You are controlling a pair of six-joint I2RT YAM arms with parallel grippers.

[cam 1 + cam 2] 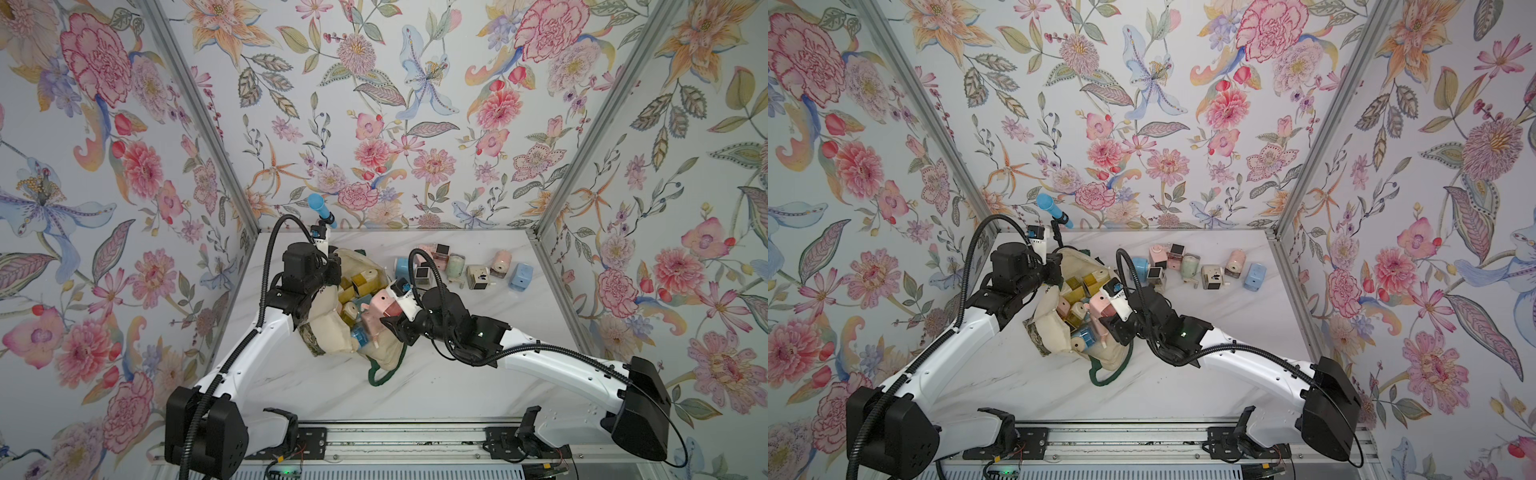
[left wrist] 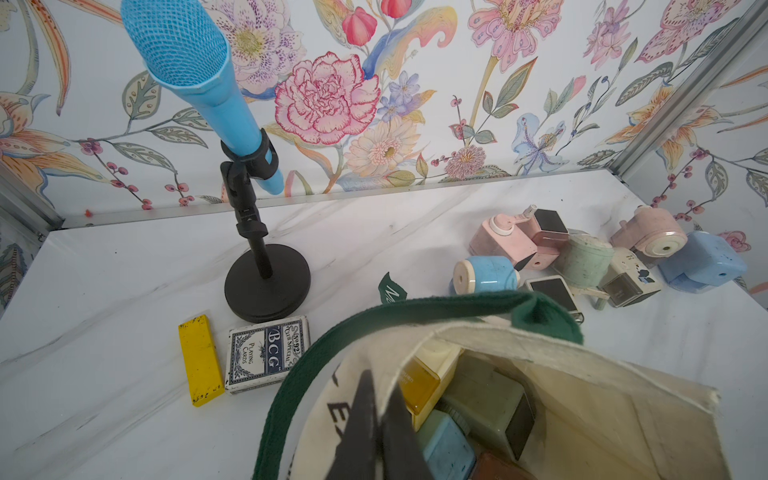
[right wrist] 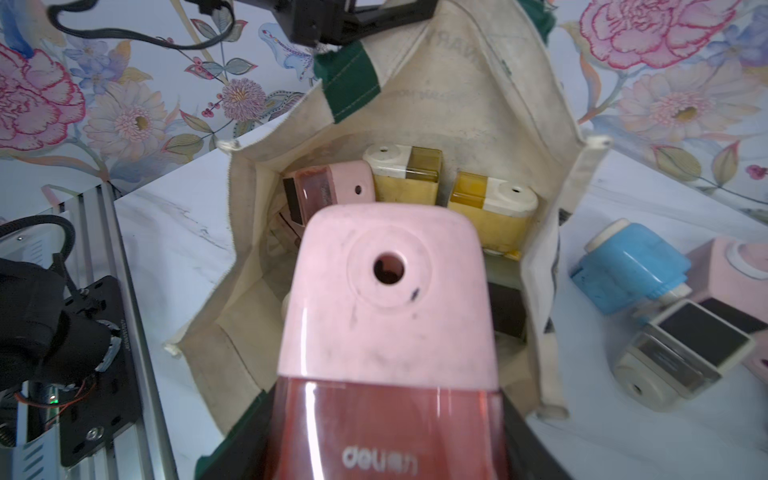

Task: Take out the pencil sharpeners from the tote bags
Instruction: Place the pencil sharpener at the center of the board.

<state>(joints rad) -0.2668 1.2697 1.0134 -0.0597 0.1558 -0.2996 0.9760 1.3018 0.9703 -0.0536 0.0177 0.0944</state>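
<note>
Right wrist view: the right pincer (image 3: 386,432) grips a pink sharpener (image 3: 386,299) just above the open mouth of the tote (image 3: 478,104), with other sharpeners (image 3: 490,203) lying inside. Meanwhile the left pincer (image 2: 374,399) is clamped on the rim. Best to lift straight clear of the canvas, then swing to the pile (image 1: 457,266) on the worktop (image 1: 457,374).

The scene contains one tote bag (image 1: 328,330). Eight pencil sharpeners (image 1: 478,276) lie on the tabletop (image 1: 415,386): three pink units (image 2: 496,235), two blue units (image 2: 702,262), two cream units (image 2: 631,274) and one sage green unit (image 2: 584,257). One pink sharpener (image 3: 390,299) with a clear red drawer is above the bag mouth. At least five more are visible inside; fabric hides the full number. There is one microphone (image 2: 183,62), one playing-card deck (image 2: 266,357) and one yellow bar (image 2: 200,359).
</note>
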